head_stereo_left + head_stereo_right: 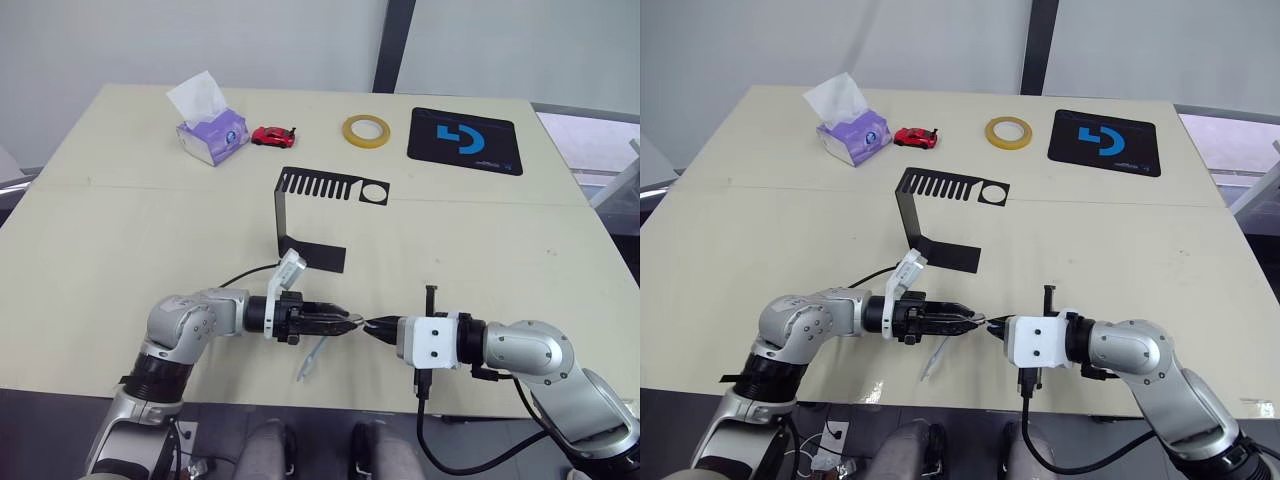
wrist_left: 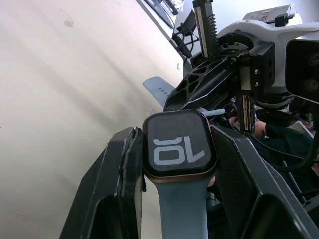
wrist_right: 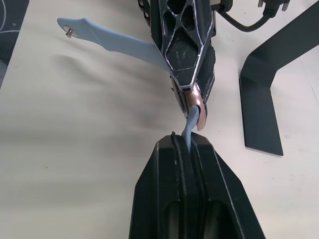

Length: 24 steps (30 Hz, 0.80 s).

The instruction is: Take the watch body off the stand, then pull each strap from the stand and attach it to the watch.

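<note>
The left gripper (image 1: 345, 323) is clamped on the watch body (image 2: 180, 145), its dark screen with white digits held between the two black fingers (image 2: 113, 184), above the near edge of the table (image 1: 120, 230). One pale grey-blue strap (image 1: 310, 358) hangs from the case toward the tabletop. Facing it, the right gripper (image 1: 378, 327) has its fingers pressed together on the second strap (image 3: 191, 124) — which runs up to the case's copper-toned rim. Just behind both grippers stands the black stand (image 1: 305, 215), its slots bare. Farther back — a tissue box (image 1: 212, 132), red toy car (image 1: 272, 135), tape roll (image 1: 366, 130) and mousepad (image 1: 464, 141).
</note>
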Each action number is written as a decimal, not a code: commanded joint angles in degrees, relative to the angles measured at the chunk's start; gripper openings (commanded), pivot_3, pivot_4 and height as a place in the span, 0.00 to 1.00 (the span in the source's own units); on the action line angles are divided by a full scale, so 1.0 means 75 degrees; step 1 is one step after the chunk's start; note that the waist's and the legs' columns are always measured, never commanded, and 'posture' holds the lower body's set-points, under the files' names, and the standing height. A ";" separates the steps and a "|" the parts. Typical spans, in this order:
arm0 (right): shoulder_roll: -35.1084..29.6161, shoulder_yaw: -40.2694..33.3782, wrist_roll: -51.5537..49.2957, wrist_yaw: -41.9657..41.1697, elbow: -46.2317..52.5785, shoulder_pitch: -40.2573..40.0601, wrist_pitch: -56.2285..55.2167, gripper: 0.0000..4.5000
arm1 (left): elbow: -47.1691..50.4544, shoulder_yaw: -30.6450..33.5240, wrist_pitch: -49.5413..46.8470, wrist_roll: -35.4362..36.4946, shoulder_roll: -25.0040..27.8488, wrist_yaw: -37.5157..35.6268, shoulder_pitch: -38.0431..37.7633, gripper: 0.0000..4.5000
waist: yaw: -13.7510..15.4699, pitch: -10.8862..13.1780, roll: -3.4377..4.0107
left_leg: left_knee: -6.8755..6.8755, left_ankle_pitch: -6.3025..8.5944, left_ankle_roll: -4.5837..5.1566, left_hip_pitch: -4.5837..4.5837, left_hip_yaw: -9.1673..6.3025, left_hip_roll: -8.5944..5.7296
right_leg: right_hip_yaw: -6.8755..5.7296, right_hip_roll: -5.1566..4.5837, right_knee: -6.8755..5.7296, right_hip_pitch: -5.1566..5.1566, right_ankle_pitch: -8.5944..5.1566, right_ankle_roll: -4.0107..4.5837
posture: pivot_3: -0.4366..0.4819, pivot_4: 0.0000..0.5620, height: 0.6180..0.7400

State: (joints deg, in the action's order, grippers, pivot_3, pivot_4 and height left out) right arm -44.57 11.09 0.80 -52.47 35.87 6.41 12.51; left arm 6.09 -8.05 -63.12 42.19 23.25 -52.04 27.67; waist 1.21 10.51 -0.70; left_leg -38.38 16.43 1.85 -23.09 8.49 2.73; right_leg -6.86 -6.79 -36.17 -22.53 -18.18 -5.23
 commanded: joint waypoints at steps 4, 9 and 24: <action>0.0120 0.0068 -0.0001 0.0083 0.0318 0.0252 -0.0041 0.00 | 0.0498 -0.0292 -0.0100 0.0294 -0.0188 -0.0192 0.0094 0.37 | -0.0001 0.0000 0.0000 | 0.0000 0.0000 0.0000 0.0000 0.0000 0.0000 | 0.0000 0.0000 0.0000 0.0000 0.0000 0.0000 | 0.48 0.27 1.00; 0.0157 0.0131 0.0023 0.0084 0.0295 0.0324 0.0036 0.00 | 0.0539 -0.0317 -0.0121 0.0291 -0.0205 -0.0186 0.0091 0.37 | 0.0001 0.0000 0.0000 | 0.0000 0.0000 0.0000 0.0000 0.0000 0.0000 | 0.0000 0.0000 0.0000 0.0000 0.0000 0.0000 | 0.48 0.27 1.00; 0.0266 0.0292 0.0097 0.0119 0.0324 0.0494 0.0379 0.00 | 0.0591 -0.0374 -0.0140 0.0213 -0.0239 -0.0065 0.0121 0.37 | -0.0002 0.0000 0.0000 | 0.0000 0.0000 0.0000 0.0000 0.0000 0.0000 | 0.0000 -0.0001 0.0001 -0.0001 0.0000 0.0000 | 0.48 0.27 1.00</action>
State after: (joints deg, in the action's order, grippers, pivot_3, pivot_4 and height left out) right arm -43.83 13.04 2.06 -52.60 35.85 8.39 15.83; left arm 6.24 -7.82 -63.72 41.86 23.37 -51.35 27.68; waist 1.20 10.51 -0.70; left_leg -38.37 16.43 1.85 -23.10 8.49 2.74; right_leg -6.86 -6.80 -36.17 -22.53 -18.18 -5.23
